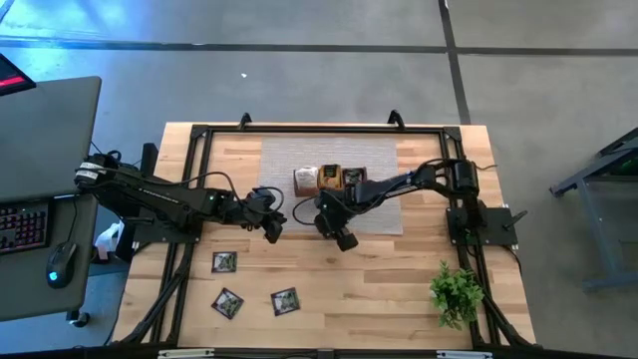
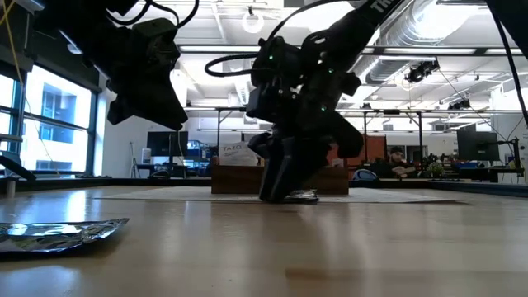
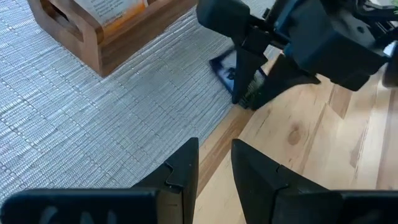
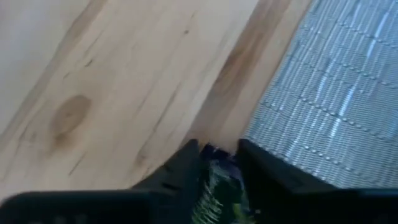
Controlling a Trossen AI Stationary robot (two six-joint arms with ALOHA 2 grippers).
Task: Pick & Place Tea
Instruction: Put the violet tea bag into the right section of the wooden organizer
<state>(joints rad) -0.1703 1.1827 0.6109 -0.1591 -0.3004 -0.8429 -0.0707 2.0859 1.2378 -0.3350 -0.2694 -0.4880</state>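
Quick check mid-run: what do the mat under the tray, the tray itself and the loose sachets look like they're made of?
Mat: woven grey fabric or vinyl, going by its ribbed weave. Tray: brown wood with a smooth finish and visible grain. Sachets: probably foil or plastic film; the near sachet looks crinkled and shiny. Table: pale wood with grain and a knot.
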